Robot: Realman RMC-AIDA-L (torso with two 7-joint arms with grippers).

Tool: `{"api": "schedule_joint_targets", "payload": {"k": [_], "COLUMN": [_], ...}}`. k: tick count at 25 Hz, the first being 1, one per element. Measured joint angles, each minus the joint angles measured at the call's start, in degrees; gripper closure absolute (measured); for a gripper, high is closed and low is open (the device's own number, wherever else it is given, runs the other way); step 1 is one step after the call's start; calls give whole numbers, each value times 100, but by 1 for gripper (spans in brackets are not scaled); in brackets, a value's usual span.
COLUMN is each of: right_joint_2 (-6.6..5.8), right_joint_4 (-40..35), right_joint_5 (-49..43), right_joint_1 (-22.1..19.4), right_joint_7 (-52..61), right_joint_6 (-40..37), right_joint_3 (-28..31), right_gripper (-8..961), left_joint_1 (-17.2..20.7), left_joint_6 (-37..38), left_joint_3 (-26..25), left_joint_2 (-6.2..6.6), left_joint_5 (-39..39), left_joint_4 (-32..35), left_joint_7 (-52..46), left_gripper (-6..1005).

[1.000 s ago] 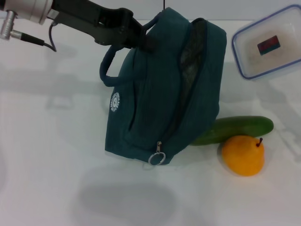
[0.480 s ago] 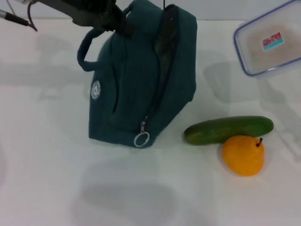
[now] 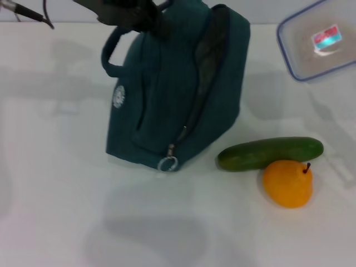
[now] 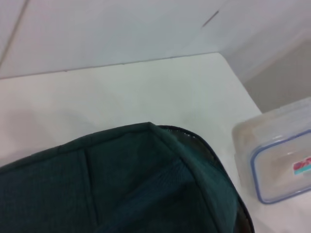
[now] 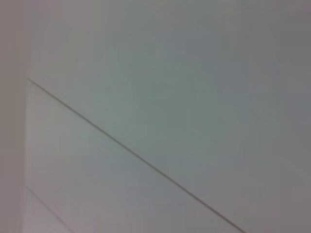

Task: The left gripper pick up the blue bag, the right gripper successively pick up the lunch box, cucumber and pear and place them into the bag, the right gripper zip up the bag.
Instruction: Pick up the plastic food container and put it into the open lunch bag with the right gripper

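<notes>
- The bag [image 3: 178, 94] hangs near the table's [image 3: 55, 194] far edge, mouth facing right, our left gripper [image 3: 146, 12] clamped on its handle.
- The lunch box [image 3: 320, 41] floats at the far right corner, nearest the right arm; that gripper's unseen.
- The cucumber [image 3: 270, 153] lies lengthwise mid-table, touching the pear [image 3: 287, 183].

White table [image 3: 50, 183] with blue bag [image 3: 178, 94], cucumber [image 3: 270, 153], pear [image 3: 287, 183], lunch box [image 3: 320, 41].

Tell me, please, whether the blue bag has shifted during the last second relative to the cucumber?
Yes. The blue bag has moved toward the robot's left, uncovering the near end of the cucumber, which now lies fully visible and unmoved beside the pear.
</notes>
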Motion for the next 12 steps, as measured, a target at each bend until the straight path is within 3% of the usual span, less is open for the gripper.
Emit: {"api": "schedule_joint_targets", "payload": {"k": [12], "right_joint_2": [42], "right_joint_4": [67], "right_joint_5": [-44], "right_joint_1": [487], "right_joint_7": [0], "right_joint_6": [-176], "right_joint_3": [-95], "right_gripper": [857], "left_joint_1": [-18], "left_joint_6": [-22], "left_joint_3": [221], "left_joint_2": [-331], "left_joint_5": [-306], "left_joint_4": [-94], "left_joint_7": [-100], "left_gripper": [949]}}
